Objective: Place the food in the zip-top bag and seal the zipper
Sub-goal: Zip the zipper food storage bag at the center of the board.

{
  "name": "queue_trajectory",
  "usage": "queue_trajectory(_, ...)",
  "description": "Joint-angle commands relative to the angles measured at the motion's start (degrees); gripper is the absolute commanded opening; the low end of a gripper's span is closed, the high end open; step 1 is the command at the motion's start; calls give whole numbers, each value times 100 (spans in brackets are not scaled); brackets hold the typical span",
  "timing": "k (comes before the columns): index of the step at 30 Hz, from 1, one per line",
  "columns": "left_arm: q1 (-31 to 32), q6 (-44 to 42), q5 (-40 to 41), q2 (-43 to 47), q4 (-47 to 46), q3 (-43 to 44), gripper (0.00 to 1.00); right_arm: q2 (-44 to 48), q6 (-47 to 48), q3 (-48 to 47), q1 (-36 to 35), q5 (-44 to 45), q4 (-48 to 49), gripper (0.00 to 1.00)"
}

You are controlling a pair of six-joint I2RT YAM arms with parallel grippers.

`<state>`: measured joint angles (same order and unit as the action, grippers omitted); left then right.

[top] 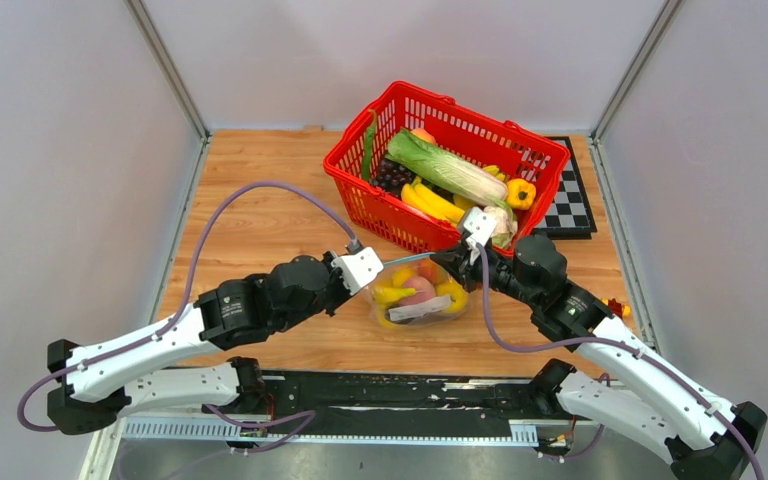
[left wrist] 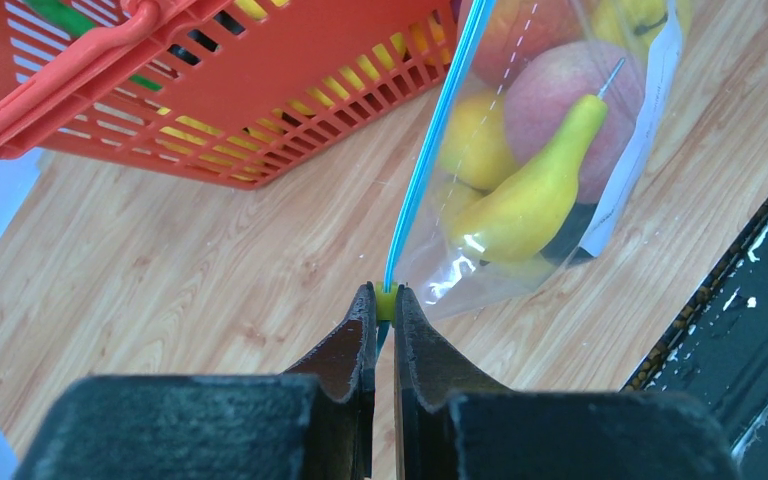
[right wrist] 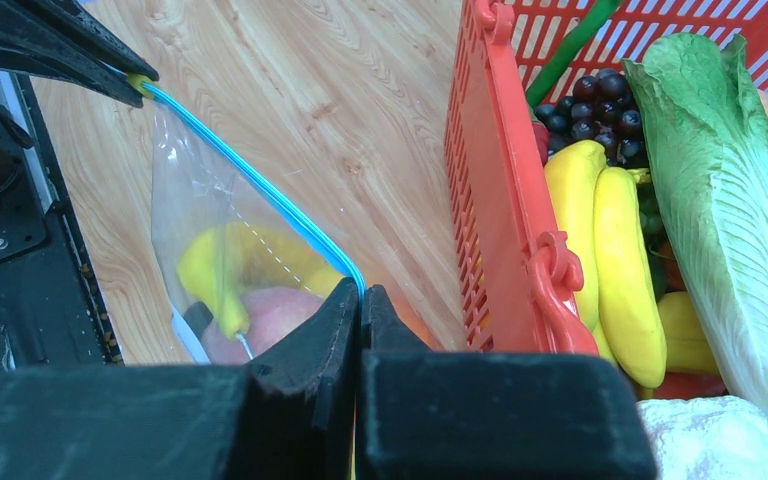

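Note:
The clear zip-top bag (top: 420, 298) hangs between my two grippers just above the wooden table, in front of the basket. Inside it is food: a yellow pear-shaped fruit (left wrist: 535, 195), a pinkish peach (left wrist: 560, 90) and round yellow fruits (left wrist: 475, 140). The teal zipper (left wrist: 430, 130) is stretched taut along the top edge. My left gripper (left wrist: 387, 300) is shut on the small yellow slider at the zipper's left end. My right gripper (right wrist: 362, 295) is shut on the zipper (right wrist: 260, 190) at the bag's other end. In the top view the left gripper (top: 380, 264) and the right gripper (top: 452, 258) face each other.
A red plastic basket (top: 360, 195) stands right behind the bag, holding a long cabbage (top: 450, 170), bananas (right wrist: 620, 260), grapes (right wrist: 590, 105) and other produce. A checkerboard (top: 572, 205) lies at the back right. A black strip (top: 390, 395) runs along the table's near edge.

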<state>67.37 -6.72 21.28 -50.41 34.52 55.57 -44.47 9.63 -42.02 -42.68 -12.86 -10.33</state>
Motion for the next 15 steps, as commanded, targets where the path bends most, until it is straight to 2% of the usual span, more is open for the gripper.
queue_trajectory(1, -23, 50, 358, 191, 346, 172, 0, 158, -66, -52, 84, 407, 481, 0)
queue_trajectory(15, -18, 111, 576, 222, 362, 179, 0, 154, -75, -34, 100, 317, 478, 0)
